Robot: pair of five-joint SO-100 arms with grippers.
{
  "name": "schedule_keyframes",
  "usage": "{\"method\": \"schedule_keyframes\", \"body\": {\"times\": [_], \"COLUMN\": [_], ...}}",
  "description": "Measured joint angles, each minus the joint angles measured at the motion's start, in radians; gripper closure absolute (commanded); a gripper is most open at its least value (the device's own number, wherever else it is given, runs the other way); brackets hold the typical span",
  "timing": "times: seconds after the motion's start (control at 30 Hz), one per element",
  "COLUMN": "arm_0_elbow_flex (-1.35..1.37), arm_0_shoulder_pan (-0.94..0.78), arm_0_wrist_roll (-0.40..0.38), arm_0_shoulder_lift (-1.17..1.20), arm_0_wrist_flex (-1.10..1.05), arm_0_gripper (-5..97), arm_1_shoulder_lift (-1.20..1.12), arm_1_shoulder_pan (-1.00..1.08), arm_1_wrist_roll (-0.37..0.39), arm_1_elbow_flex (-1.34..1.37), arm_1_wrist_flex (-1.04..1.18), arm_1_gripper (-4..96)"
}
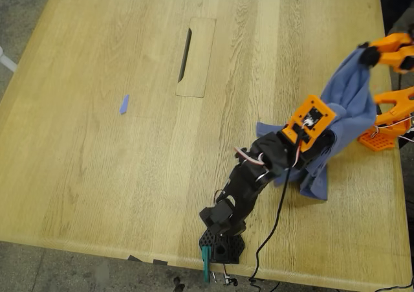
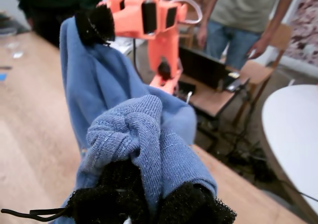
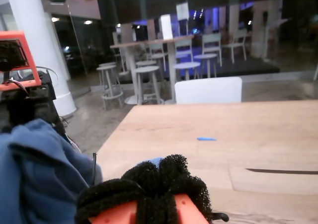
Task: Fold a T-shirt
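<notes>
A: At the right edge of the exterior view, the T-shirt (image 1: 352, 101) hangs bunched between my two arms, partly lifted off the table (image 1: 129, 175), its lower folds touching the wood in the lower right of that frame.

B: Who holds what?

A: My first gripper (image 2: 149, 194), on the black arm, is clamped on a wad of the cloth; its foam pads are pressed together around a knot of blue knit in the lower middle of the first wrist view. My second gripper (image 3: 149, 186), on the orange arm, looks closed on an upper corner of the shirt; a sliver of blue peeks above its pads.

B: How will it handle?

A: Soft, light and limp, I judge. It sags wherever it is not held and will not keep a crease by itself. The knit looks grippy against foam, so slipping seems unlikely. Better holds would be the shoulders or hem corners, not a mid-body wad.

B: Anything in the way?

A: The arms stand close, so they crowd each other. A small blue tape scrap (image 1: 124, 104) lies well apart in the left half of the exterior view, and a cable slot (image 1: 185, 51) sits upper middle. A person (image 2: 243, 15) stands beyond the table in the first wrist view.
</notes>
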Motion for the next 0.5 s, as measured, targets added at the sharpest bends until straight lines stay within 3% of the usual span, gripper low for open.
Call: {"method": "schedule_keyframes", "body": {"times": [0.5], "arm_0_elbow_flex": [0.73], "arm_0_shoulder_pan": [-0.437], "arm_0_wrist_roll": [0.005], "arm_0_shoulder_lift": [0.345], "arm_0_wrist_flex": [-0.278], "arm_0_gripper": [92], "arm_1_shoulder_lift": [0.126], "arm_1_shoulder_pan": [0.137], "arm_1_wrist_roll": [0.02], "arm_1_elbow_flex": [0.637], "arm_1_wrist_flex": [-0.42], "arm_1_gripper": [91.3]}}
